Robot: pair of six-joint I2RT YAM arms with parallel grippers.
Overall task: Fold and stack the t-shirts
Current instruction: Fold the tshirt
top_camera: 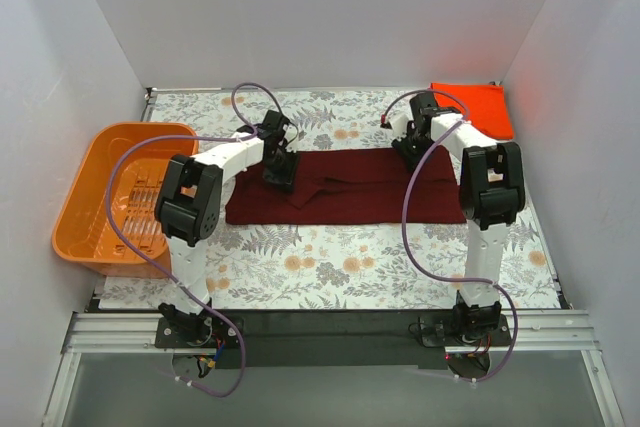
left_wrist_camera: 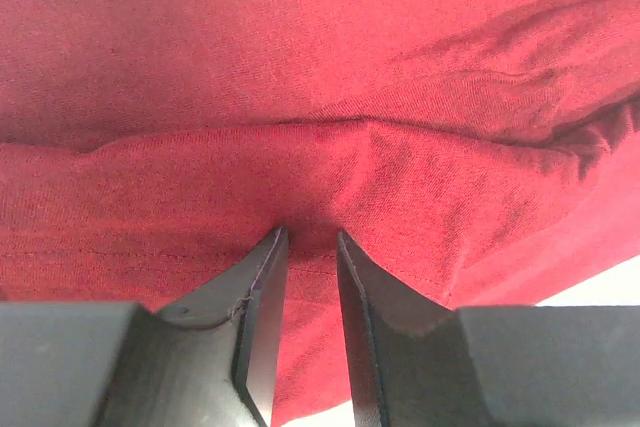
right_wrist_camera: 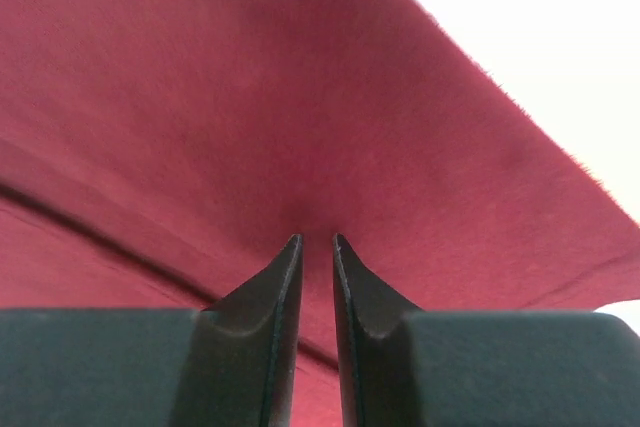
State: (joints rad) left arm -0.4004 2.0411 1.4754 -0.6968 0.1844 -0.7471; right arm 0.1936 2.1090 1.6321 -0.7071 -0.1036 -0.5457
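The dark maroon t-shirt (top_camera: 345, 187) lies as a long folded strip across the middle of the floral table. My left gripper (top_camera: 280, 171) is down on its far left part. In the left wrist view the narrow jaws (left_wrist_camera: 312, 233) sit part open by a puckered ridge of the maroon cloth (left_wrist_camera: 330, 67). On the strip's right part, my right gripper (top_camera: 408, 154) is shut on the fabric. The cloth (right_wrist_camera: 250, 97) lies smooth under its tips (right_wrist_camera: 317, 238). The bright orange-red t-shirt (top_camera: 478, 107) rests as a folded rectangle at the back right corner.
An orange plastic basket (top_camera: 90, 197) stands at the table's left edge. White walls close in the back and both sides. The floral table cover (top_camera: 340, 262) shows in front of the maroon strip.
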